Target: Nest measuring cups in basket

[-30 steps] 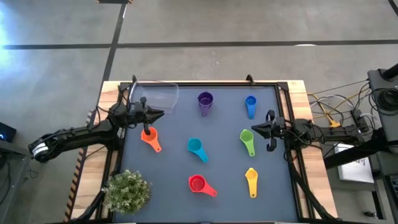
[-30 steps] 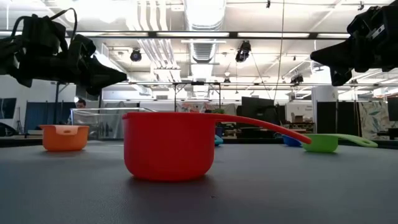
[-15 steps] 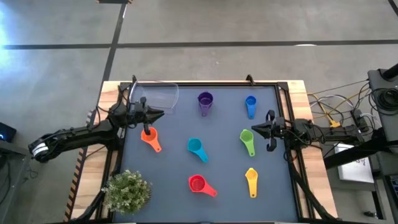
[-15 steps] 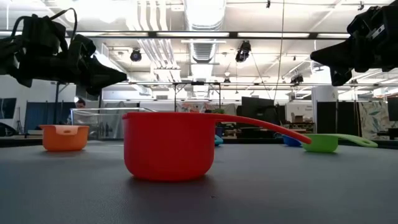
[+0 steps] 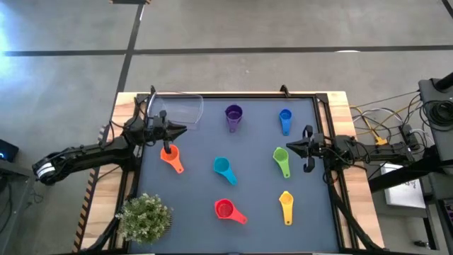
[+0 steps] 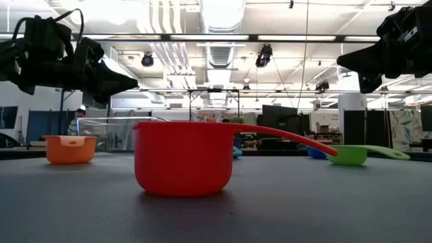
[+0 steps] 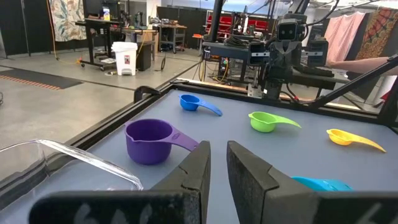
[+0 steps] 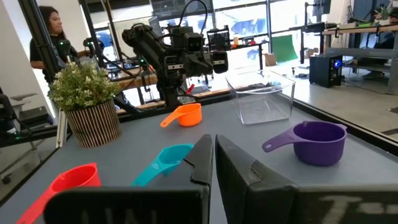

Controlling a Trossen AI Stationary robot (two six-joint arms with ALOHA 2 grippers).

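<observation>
High view: the left end effector [image 5: 177, 129], empty with its fingers nearly together, hovers between the clear basket [image 5: 178, 108] and the orange measuring cup [image 5: 170, 157]; the closed, empty right end effector [image 5: 291, 149] hangs just beside the green measuring cup [image 5: 282, 159]. Low view: the red measuring cup [image 6: 183, 157] stands upright nearest, a person [image 6: 75, 120] still visible behind the basket. Wrist views: purple measuring cup [image 7: 152, 140] lies ahead; nothing else has moved.
</observation>
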